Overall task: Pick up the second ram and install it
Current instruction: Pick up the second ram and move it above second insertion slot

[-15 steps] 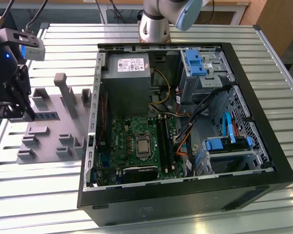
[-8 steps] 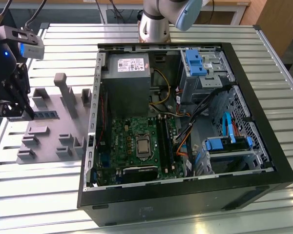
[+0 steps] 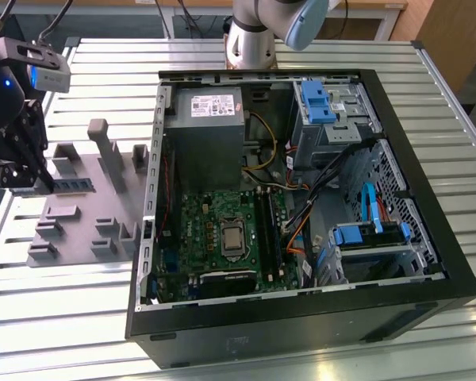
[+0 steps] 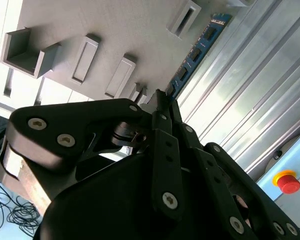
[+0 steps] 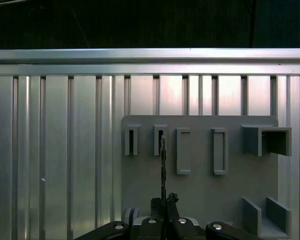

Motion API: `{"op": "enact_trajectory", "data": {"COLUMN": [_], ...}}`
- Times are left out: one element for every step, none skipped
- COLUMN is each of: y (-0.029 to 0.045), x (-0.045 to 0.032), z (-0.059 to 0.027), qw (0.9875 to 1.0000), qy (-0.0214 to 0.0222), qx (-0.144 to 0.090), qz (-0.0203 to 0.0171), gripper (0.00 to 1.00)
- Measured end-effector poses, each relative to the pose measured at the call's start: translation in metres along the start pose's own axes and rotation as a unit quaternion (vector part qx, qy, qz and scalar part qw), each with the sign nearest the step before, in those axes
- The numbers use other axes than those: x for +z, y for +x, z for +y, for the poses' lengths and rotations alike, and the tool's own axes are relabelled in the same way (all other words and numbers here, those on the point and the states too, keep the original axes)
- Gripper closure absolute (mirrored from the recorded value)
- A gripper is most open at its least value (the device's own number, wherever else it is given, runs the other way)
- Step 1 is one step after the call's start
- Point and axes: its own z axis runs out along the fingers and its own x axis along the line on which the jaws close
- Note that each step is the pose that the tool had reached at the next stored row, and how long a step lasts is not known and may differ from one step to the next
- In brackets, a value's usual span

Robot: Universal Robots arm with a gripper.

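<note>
The second ram [image 3: 73, 184] is a thin dark green-blue stick standing on its long edge at the grey fixture tray [image 3: 87, 226], at the exterior view's left. My gripper [image 3: 41, 181] is at the stick's end, fingers shut on it. In the second wrist view the ram [image 4: 197, 50] runs away from the gripper [image 4: 160, 96] along the tray's [image 4: 115, 25] edge. The first wrist view has the ram [image 5: 163, 165] edge-on, a thin line from the gripper [image 5: 163, 201] across the tray [image 5: 205, 190]. I cannot tell whether the stick is lifted off the tray.
The open black computer case [image 3: 428, 290] lies on the slatted metal table [image 3: 79, 333], with the green motherboard [image 3: 214, 230] and its long black memory slots [image 3: 267, 230] inside. Upright posts [image 3: 111, 155] rise from the tray. A red stop button [image 4: 288, 181] is nearby.
</note>
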Motion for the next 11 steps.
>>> {"op": "enact_trajectory", "data": {"y": [0.0000, 0.0000, 0.0000, 0.0000, 0.0000, 0.0000, 0.0000, 0.0000, 0.0000, 0.0000, 0.0001], "x": [-0.0005, -0.0011, -0.0017, -0.0023, -0.0029, -0.0034, -0.0039, -0.0046, -0.0052, -0.0057, -0.0062], "z": [0.0000, 0.0000, 0.0000, 0.0000, 0.0000, 0.0000, 0.0000, -0.0001, -0.0001, -0.0001, -0.0001], "qw": [1.0000, 1.0000, 1.0000, 1.0000, 1.0000, 1.0000, 1.0000, 1.0000, 1.0000, 1.0000, 1.0000], "qy": [0.0001, 0.0000, 0.0000, 0.0000, 0.0000, 0.0000, 0.0000, 0.0000, 0.0000, 0.0000, 0.0000], "qx": [0.000, 0.000, 0.000, 0.000, 0.000, 0.000, 0.000, 0.000, 0.000, 0.000, 0.000], "qz": [0.0000, 0.0001, 0.0002, 0.0003, 0.0004, 0.0005, 0.0006, 0.0007, 0.0008, 0.0009, 0.0011], "gripper": [0.86, 0.86, 0.86, 0.86, 0.86, 0.86, 0.86, 0.86, 0.86, 0.86, 0.86]}}
